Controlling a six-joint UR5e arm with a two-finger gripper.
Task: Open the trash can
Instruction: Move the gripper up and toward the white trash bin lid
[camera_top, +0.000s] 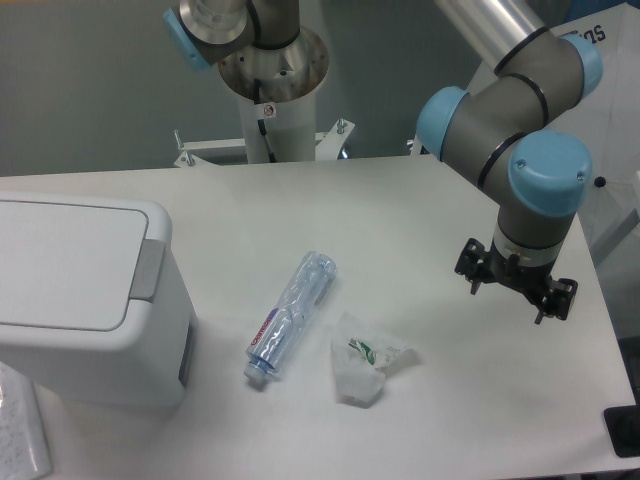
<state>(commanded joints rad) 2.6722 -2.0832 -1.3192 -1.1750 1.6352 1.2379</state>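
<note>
Only one view here, the fixed camera looking down at the table. The bin sits at the left edge, lid flat and shut, with the grey tab on the lid's right side, facing the middle of the table. The gripper hangs over the right side, well apart from the bin. It holds nothing and its fingers look spread apart, pointing down, though they're small in the shot.

So the thing that matters: the tab lies straight off to the gripper's left in the picture, clear across the table. Between them lie a crushed bottle and a crumpled wrapper, both low and flat, so I'd guess a pass above them is fine. The tab's long side runs front to back, so coming down on it from above looks like the obvious play.
</note>
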